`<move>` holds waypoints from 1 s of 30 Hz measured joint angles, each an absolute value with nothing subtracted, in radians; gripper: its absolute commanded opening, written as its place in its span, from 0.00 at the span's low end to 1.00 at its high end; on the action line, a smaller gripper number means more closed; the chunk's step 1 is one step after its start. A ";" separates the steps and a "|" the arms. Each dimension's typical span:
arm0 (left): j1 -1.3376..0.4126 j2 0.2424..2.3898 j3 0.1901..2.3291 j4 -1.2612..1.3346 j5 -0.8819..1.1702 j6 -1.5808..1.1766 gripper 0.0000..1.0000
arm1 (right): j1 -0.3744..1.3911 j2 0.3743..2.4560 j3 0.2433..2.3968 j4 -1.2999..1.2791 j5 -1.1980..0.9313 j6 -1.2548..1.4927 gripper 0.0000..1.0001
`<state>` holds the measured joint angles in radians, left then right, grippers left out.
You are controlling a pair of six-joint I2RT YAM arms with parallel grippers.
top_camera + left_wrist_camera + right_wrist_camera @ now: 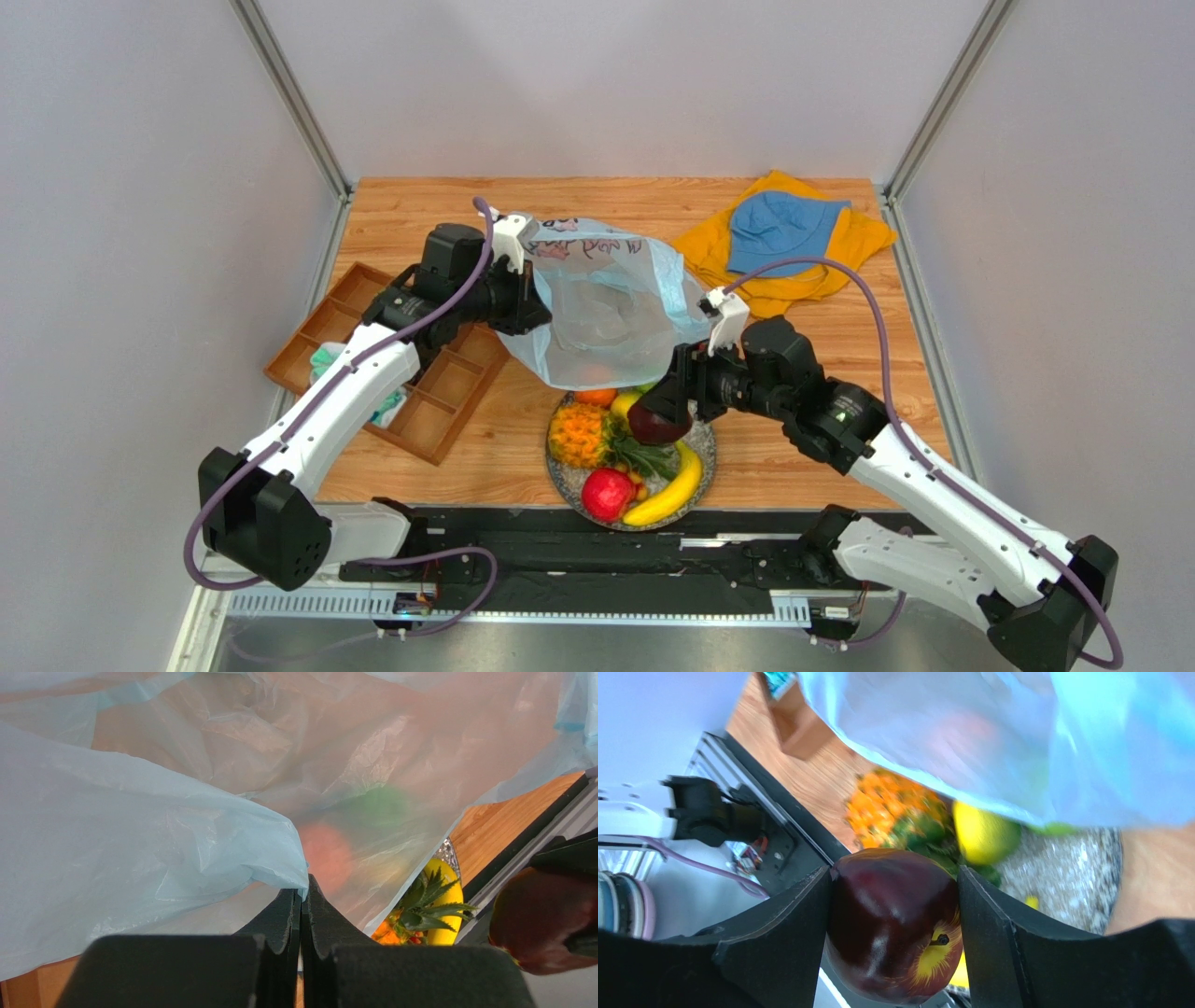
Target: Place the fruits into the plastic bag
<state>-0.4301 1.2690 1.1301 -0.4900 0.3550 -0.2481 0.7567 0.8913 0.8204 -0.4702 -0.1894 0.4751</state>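
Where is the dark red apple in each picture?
Top external: the dark red apple is in the middle, just below the plastic bag.
Left wrist: it is low at the far right, partly cut off by the edge.
Right wrist: it is in the centre, held in the right hand.
Shared landmark: the pineapple sits close by in all three.
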 measured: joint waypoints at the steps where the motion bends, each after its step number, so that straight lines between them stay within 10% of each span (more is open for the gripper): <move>1: -0.430 1.269 1.130 -0.490 0.357 -0.248 0.00 | 0.763 0.899 0.837 -0.456 -0.197 0.471 0.12; 30: -0.429 1.242 1.130 -0.484 0.387 -0.245 0.00 | 0.726 1.910 1.581 -0.392 0.336 0.276 0.31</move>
